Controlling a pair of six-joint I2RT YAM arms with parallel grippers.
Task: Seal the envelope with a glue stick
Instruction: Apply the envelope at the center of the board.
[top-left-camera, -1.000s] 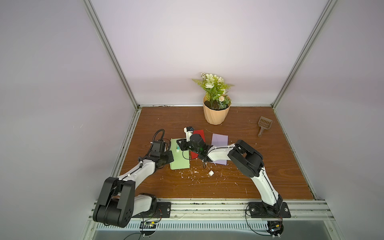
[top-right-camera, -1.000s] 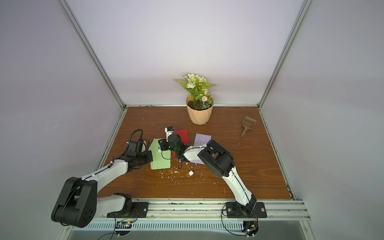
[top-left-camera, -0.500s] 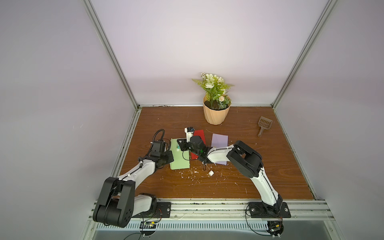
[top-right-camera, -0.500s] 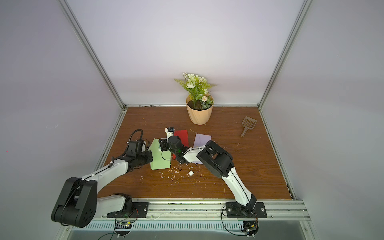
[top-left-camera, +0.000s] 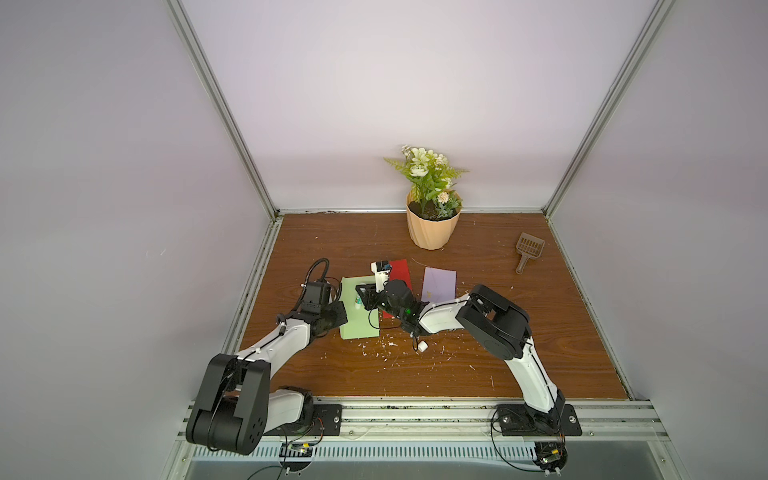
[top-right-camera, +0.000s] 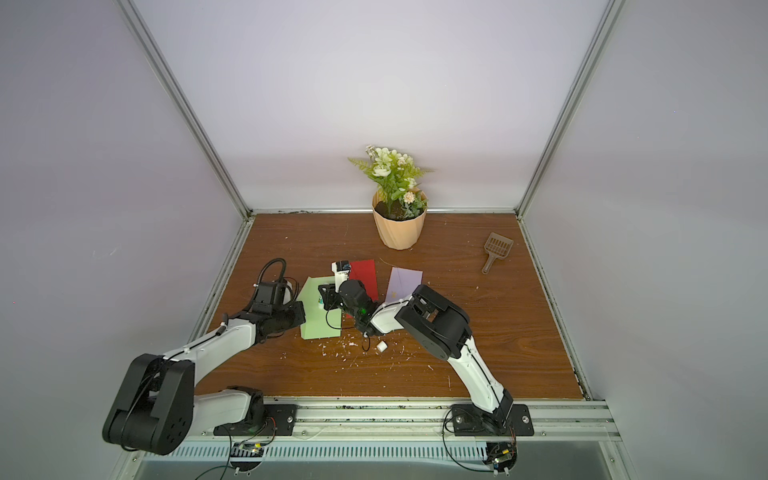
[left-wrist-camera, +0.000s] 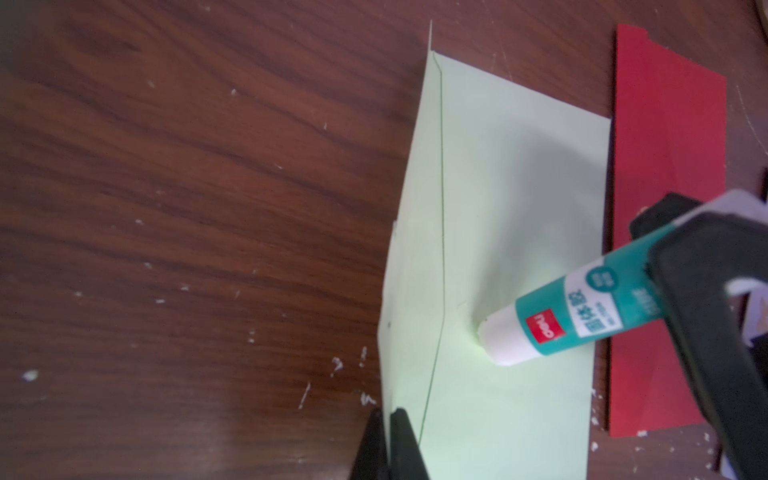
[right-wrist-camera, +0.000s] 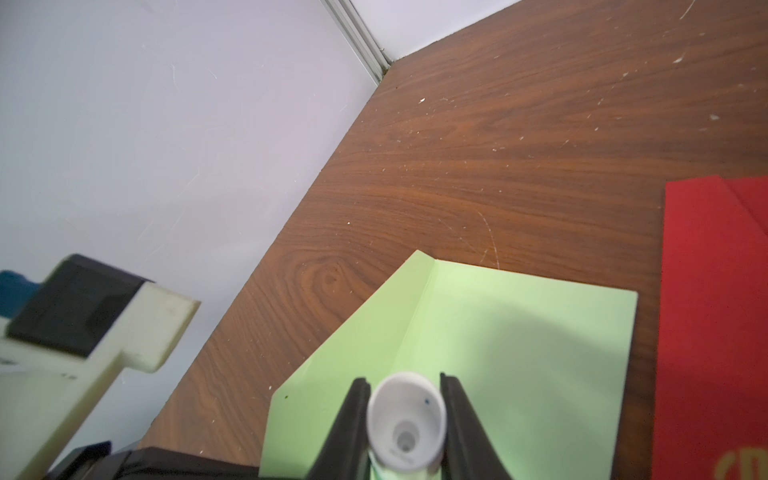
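Right wrist: glue stick (right-wrist-camera: 405, 419) tip hidden, envelope (right-wrist-camera: 519, 353) edge cropped.

Both top views looked steeply down from high at the near edge, taking in the whole brown wood-grain tabletop (top-left-camera: 582, 332). Both wrist cameras sat close and low, sharing the flat pale green paper envelope (left-wrist-camera: 511, 199) and the neighbouring flat red paper envelope (right-wrist-camera: 715, 311).

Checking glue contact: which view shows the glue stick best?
Left wrist: glue stick side-on, tip on the green envelope. Right wrist shows only its rear end, gripped by the right tool. In both top views it's a speck.
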